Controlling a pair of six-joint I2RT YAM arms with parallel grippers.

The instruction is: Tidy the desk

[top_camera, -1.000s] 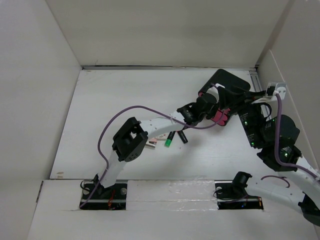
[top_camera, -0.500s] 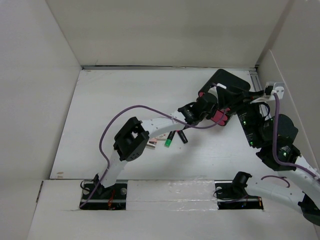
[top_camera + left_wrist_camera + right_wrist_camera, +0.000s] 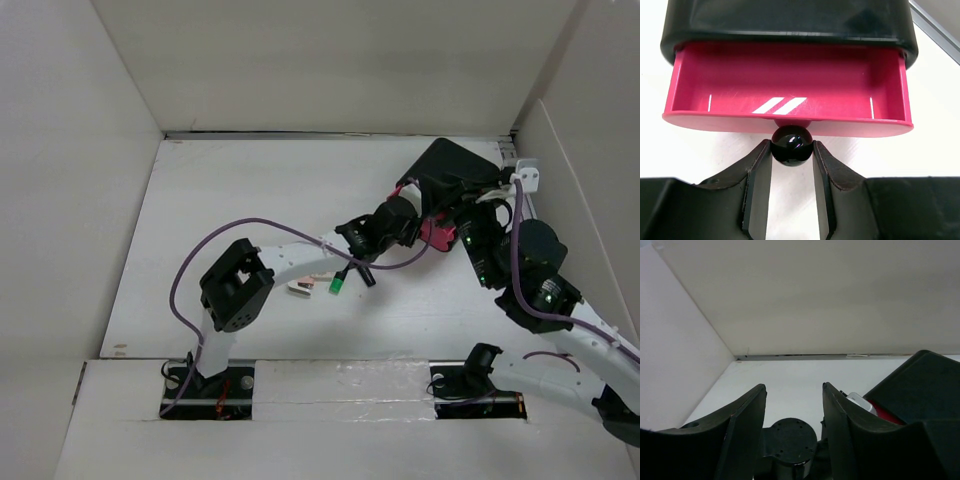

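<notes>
The desk (image 3: pixel 250 200) is a white tabletop with white walls around it. At its back right stands a black box (image 3: pixel 455 170) with a pink drawer (image 3: pixel 790 85) pulled out and empty inside. The drawer's round black knob (image 3: pixel 791 142) is clamped between the fingers of my left gripper (image 3: pixel 791 150). My right gripper (image 3: pixel 794 387) hangs open beside the box with nothing between its fingers, looking over the left arm's wrist (image 3: pixel 790 437).
A green-capped marker (image 3: pixel 337 285), a black pen (image 3: pixel 362 272) and a small white and pink item (image 3: pixel 300 288) lie under the left arm. The right wall (image 3: pixel 580 150) is close behind the right arm. The box (image 3: pixel 920 385) fills the right of the right wrist view.
The left gripper has closed on the knob and drawn back toward the near left, sliding the drawer out. The right arm has shifted left and its jaws have narrowed slightly.
</notes>
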